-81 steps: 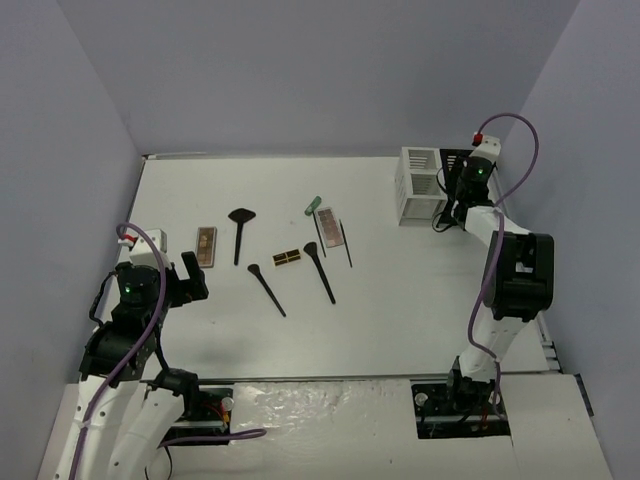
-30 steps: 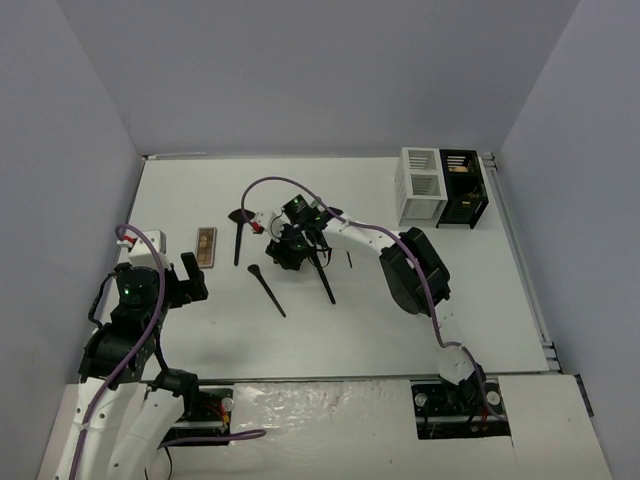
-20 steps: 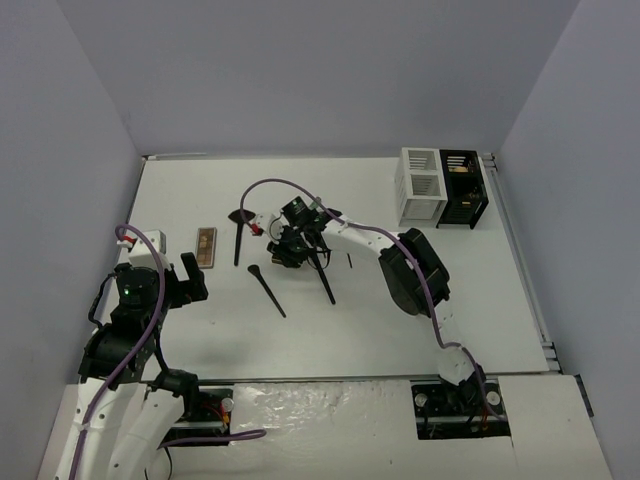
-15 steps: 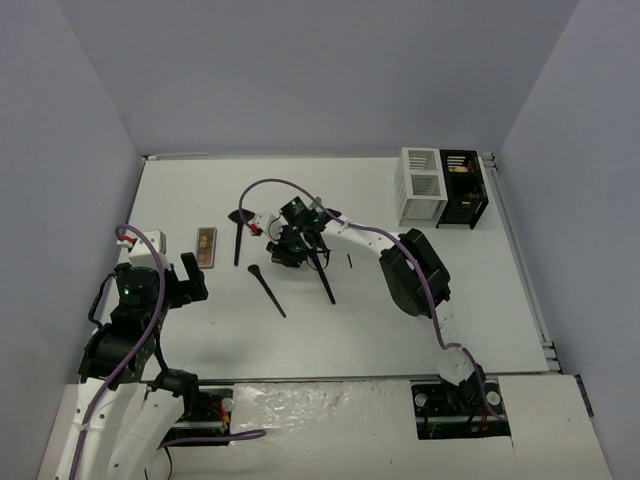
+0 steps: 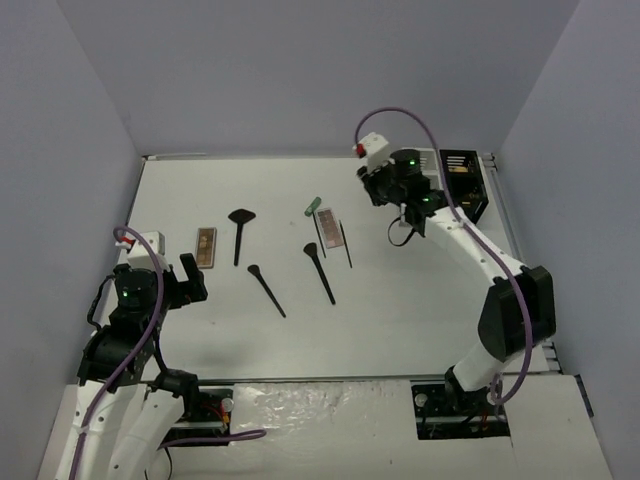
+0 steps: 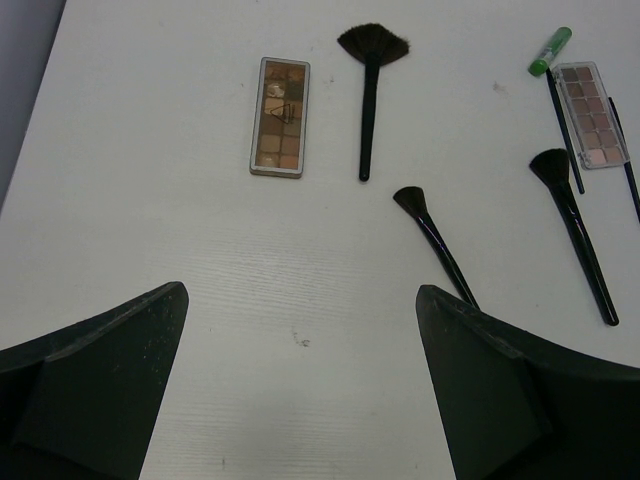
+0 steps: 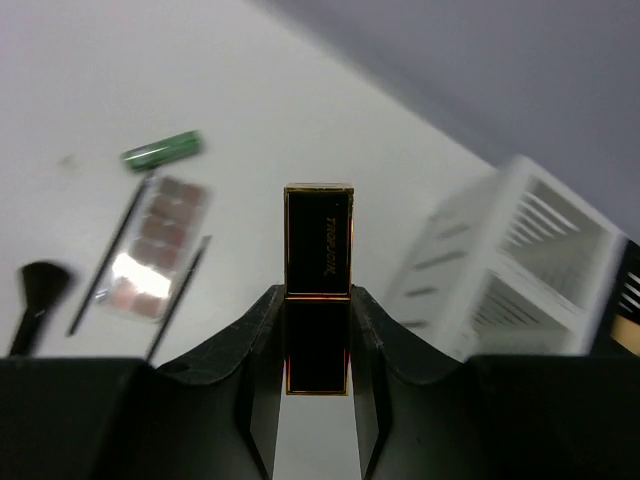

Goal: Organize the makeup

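My right gripper (image 7: 318, 322) is shut on a black-gold case (image 7: 318, 270), which stands upright between the jaws above the table. From above, the right gripper (image 5: 392, 186) hovers next to the white organizer (image 7: 520, 268). On the table lie two pink-brown palettes (image 5: 205, 245) (image 5: 327, 222), a fan brush (image 5: 240, 230), two more black brushes (image 5: 266, 288) (image 5: 320, 270) and a green tube (image 5: 312, 206). My left gripper (image 6: 300, 300) is open at the near left, holding nothing, with a palette (image 6: 279, 130) and the fan brush (image 6: 370, 90) ahead of it.
A black organizer (image 5: 464, 182) stands right of the white one at the back right corner. Thin black sticks (image 5: 346, 243) lie beside the right palette. Grey walls enclose the table on three sides.
The right gripper closed on the black-gold case at mid-table, lifted it and swung it back right toward the organizers. The left arm stayed still.
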